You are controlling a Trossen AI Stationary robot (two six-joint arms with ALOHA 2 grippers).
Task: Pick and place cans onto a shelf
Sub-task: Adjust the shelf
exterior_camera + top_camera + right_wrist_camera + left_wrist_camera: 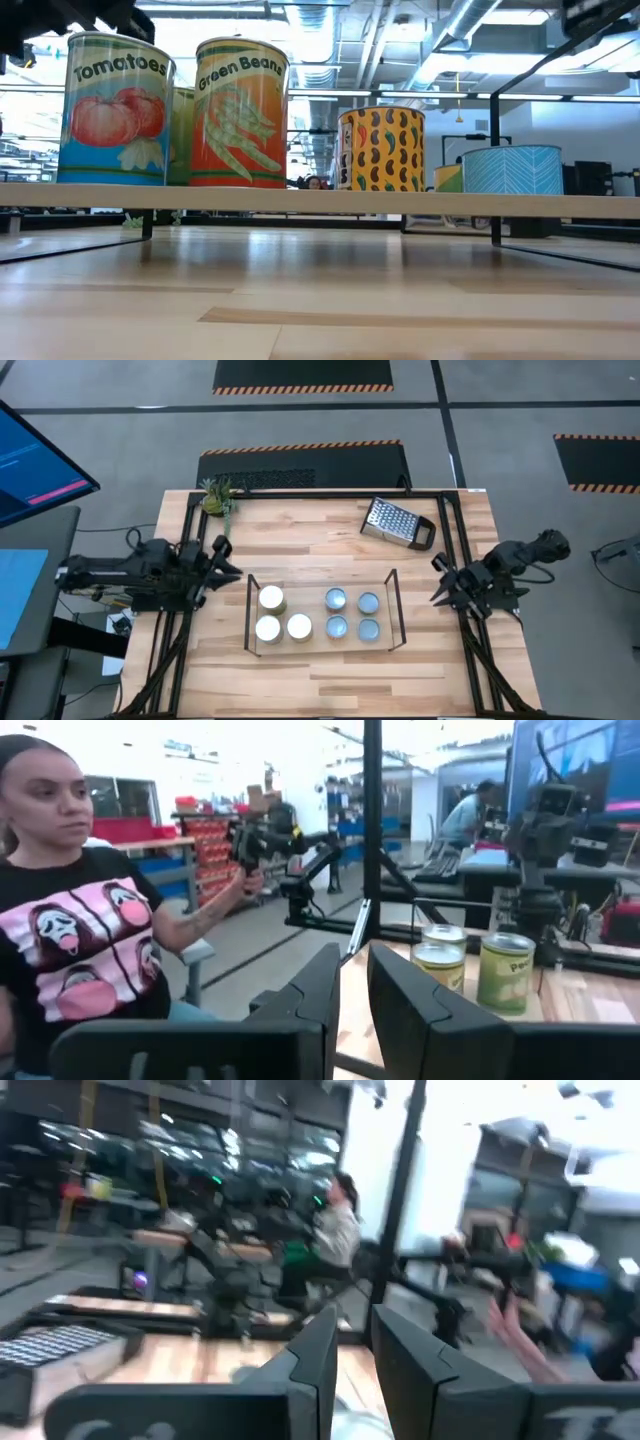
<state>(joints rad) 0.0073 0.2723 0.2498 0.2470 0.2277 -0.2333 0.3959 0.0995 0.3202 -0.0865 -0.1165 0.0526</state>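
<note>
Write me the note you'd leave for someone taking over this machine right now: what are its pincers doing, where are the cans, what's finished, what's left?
Left pincer: open, holding nothing, at the table's left edge, apart from the shelf.
Right pincer: open, holding nothing, just right of the shelf.
Cans: all seven stand upright inside the shelf, three white-topped on its left side, four blue-topped on its right.
Done: every can in view is placed.
Left: probably nothing to pick; the high view shows no can outside the shelf. The grater lies behind the shelf.
</note>
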